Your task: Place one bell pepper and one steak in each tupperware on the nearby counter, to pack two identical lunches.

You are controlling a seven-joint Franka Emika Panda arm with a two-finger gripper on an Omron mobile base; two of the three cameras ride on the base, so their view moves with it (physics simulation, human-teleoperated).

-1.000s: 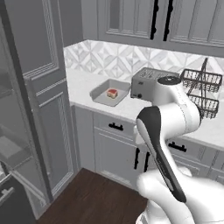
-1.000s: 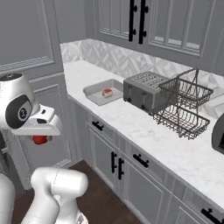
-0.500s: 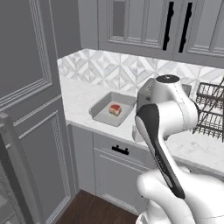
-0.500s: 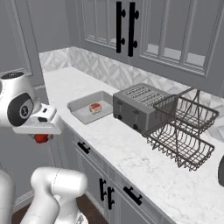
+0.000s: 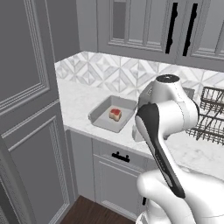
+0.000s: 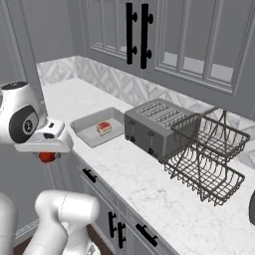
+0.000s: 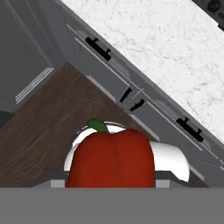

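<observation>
Tool (image 6: pixel 48 155) closed about halfway on 1 red bell pepper (image 7: pixel 111 158), held between its jaws. Surface (image 6: pixel 124 164) and tupperware (image 6: pixel 94 130) with 1 steak (image 6: pixel 103 127) lie ahead. Pepper likely light, firm, glossy-slippery; grip the broad mid-body.

The arm (image 5: pixel 164 131) is glossy white, built of thick rounded segments that swell into bulbous joints, with a long black strip running down the side of the link nearest the counter (image 5: pixel 87 105). A flat dark grey disc caps its topmost joint, and in the right base view a round black joint face with a small pale ring sits in the white shell. Below that, a smooth white cylindrical link curves down beside the cabinets.
</observation>
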